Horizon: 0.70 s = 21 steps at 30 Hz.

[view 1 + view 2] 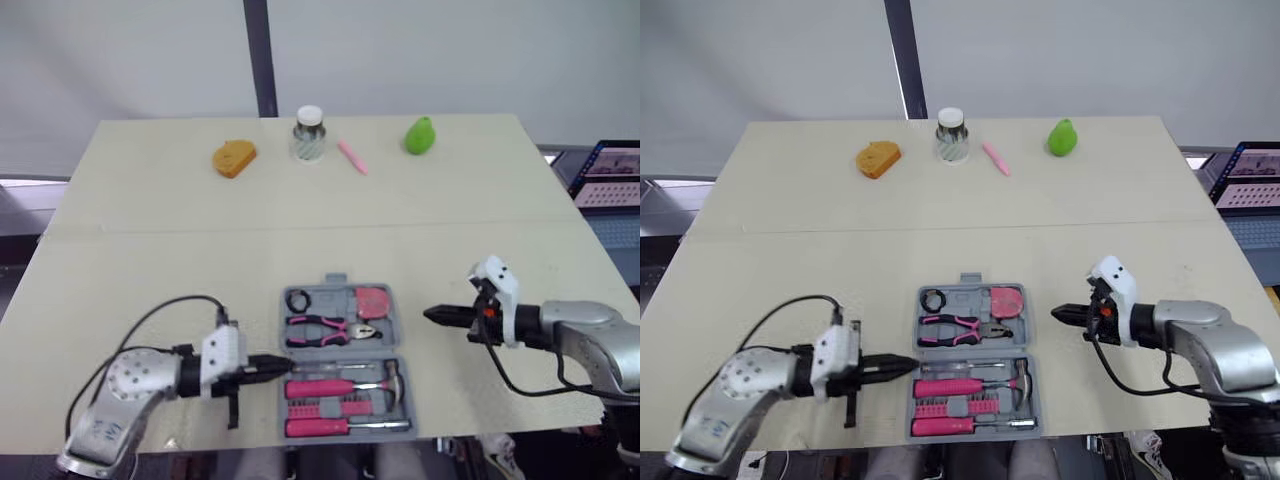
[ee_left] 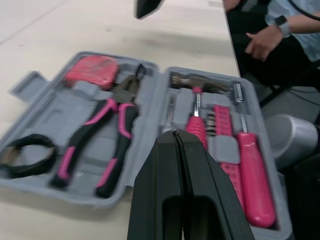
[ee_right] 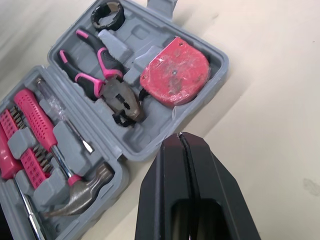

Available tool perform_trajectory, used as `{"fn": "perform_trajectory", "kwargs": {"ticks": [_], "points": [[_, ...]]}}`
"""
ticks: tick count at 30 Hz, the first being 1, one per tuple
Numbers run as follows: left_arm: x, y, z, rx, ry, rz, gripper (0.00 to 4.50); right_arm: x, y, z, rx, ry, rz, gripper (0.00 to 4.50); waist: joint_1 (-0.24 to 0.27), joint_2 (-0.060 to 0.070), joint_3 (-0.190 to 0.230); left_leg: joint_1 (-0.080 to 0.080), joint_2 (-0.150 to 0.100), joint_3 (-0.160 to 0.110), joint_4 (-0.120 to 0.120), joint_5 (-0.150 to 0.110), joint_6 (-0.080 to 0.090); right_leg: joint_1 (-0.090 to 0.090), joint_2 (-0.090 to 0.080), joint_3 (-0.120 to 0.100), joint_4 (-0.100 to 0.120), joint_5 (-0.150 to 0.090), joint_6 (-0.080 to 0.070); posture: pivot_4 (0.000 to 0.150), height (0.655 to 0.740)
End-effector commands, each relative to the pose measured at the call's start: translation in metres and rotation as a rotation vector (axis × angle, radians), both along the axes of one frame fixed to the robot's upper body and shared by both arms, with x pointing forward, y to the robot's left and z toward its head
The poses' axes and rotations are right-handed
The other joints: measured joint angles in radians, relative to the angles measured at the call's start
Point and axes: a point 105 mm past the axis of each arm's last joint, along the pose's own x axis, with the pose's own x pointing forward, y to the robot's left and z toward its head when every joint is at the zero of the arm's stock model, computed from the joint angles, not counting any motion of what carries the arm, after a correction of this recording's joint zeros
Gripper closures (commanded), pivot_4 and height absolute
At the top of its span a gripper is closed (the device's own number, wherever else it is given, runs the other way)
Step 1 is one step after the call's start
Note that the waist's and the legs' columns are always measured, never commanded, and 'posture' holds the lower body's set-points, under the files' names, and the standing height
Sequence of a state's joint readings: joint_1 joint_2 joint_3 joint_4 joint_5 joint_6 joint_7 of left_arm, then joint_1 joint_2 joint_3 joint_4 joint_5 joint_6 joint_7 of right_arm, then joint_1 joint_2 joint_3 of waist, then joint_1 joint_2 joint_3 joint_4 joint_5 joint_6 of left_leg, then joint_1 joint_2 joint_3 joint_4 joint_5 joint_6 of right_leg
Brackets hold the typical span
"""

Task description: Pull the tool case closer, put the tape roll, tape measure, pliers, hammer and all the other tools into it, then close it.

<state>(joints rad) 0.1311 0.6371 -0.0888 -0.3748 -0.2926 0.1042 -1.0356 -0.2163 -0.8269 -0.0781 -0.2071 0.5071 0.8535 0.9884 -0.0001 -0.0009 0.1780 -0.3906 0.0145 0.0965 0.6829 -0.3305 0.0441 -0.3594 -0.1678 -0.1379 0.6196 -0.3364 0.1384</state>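
Open tool case (image 1: 330, 302) at six o'clock of table (image 1: 300, 210), left gripper (image 1: 284, 367) closed, empty, at its nine o'clock, right gripper (image 1: 429, 315) same at three o'clock

The left pincer (image 2: 173, 132) hides part of the tool case (image 2: 65, 107), and the laptop (image 1: 612, 176) is cropped.

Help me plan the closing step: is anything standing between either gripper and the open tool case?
Nothing visible does. The left gripper, jaws shut, sits at the left edge of the tool case; the right gripper, jaws shut, faces its right side across bare table.
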Motion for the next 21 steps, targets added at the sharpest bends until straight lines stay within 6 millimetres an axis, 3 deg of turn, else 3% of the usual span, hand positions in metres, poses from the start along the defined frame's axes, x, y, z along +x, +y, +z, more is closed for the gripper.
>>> {"fn": "perform_trajectory", "kwargs": {"ticks": [1, 8, 12, 18, 21], "points": [[-0.006, -0.01, -0.006, -0.005, -0.04, -0.039, 4.49, 0.007, 0.003, 0.007, 0.037, -0.012, 0.015, 4.49, 0.0, 0.0, 0.0, 0.0, 0.0, 0.0, 0.0, 0.0, 0.0, 0.0, 0.0, 0.0, 0.0, 0.0, 0.0, 0.15, 0.695], [-0.02, -0.019, -0.034, 0.005, -0.014, -0.091, 4.49, 0.015, 0.009, 0.012, 0.128, 0.036, 0.01, 4.49, 0.0, 0.0, 0.0, 0.0, 0.0, -0.001, 0.0, 0.0, 0.001, 0.0, -0.001, 0.0, 0.0, 0.0, 0.0, 0.15, 0.695], [-0.024, -0.019, -0.044, 0.003, 0.007, -0.079, 4.5, 0.018, 0.012, 0.009, 0.177, 0.129, -0.011, 3.33, -0.001, 0.0, 0.0, 0.0, 0.0, 0.0, 0.0, 0.0, 0.001, 0.0, -0.002, 0.0, 0.0, 0.0, 0.0, 0.15, 0.695], [-0.028, -0.015, -0.055, 0.017, 0.015, -0.068, 4.5, 0.025, 0.017, 0.003, 0.254, 0.236, -0.051, 0.2, -0.002, 0.001, 0.0, 0.0, 0.0, -0.001, 0.0, 0.0, 0.001, 0.0, -0.009, 0.0, 0.0, 0.0, 0.0, 0.15, 0.695], [-0.032, -0.011, -0.065, 0.035, 0.028, -0.066, 4.5, 0.036, 0.018, -0.005, 0.274, 0.274, -0.103, 0.05, -0.003, 0.001, 0.0, 0.0, 0.0, -0.001, 0.0, 0.0, 0.001, -0.001, -0.009, -0.002, 0.001, 0.0, 0.0, 0.15, 0.695]]}}
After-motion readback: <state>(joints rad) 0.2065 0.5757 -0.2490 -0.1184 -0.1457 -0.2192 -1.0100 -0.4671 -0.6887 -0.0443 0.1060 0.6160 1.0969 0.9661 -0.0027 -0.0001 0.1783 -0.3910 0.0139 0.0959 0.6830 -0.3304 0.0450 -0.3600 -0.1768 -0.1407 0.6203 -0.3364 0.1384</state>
